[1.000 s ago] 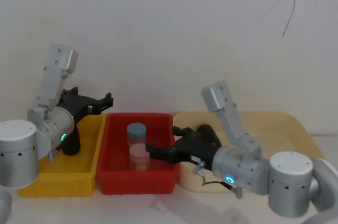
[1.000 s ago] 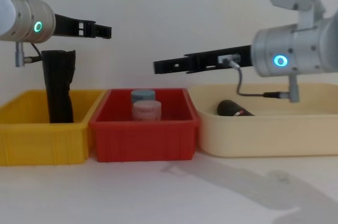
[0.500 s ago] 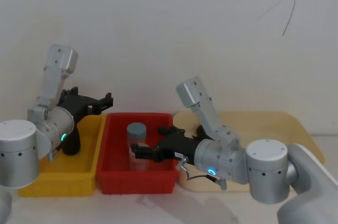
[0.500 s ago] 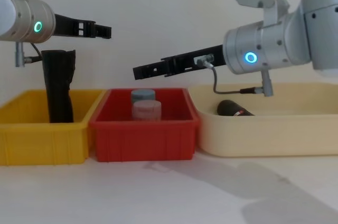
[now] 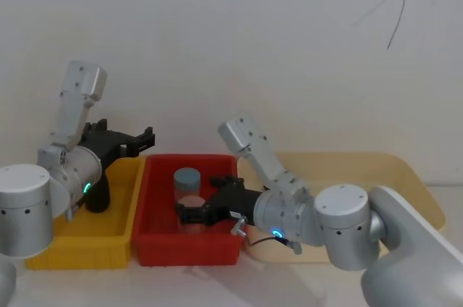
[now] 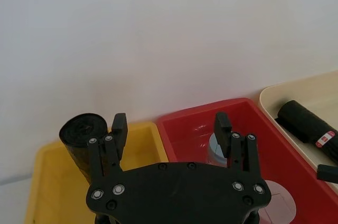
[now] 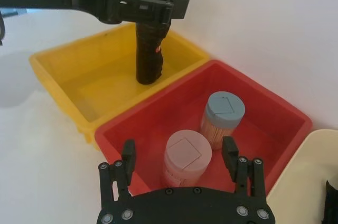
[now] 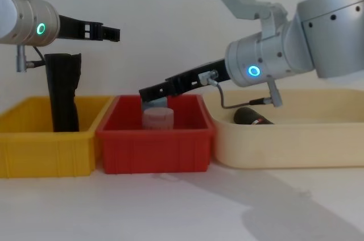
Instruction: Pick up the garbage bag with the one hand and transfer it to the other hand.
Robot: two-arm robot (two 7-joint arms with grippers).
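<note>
The yellow bin (image 8: 45, 144) holds one black roll (image 8: 63, 93), standing upright. The left gripper (image 8: 114, 33) hangs high beside the roll, fingers wide apart and empty. The red bin (image 8: 153, 150) holds two jars, a grey-lidded jar (image 7: 224, 109) and a pink-lidded jar (image 7: 187, 152). The right gripper (image 8: 147, 92) is spread wide just over them, holding nothing. The garbage bag (image 8: 250, 117) lies in the cream tray (image 8: 284, 144). Its red-and-white label (image 6: 326, 138) is too small to read.

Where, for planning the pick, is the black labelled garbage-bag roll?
In the chest view, the black labelled roll of garbage bags lies on its side in the cream tray, on the robot's right, beside the red bin.
</note>
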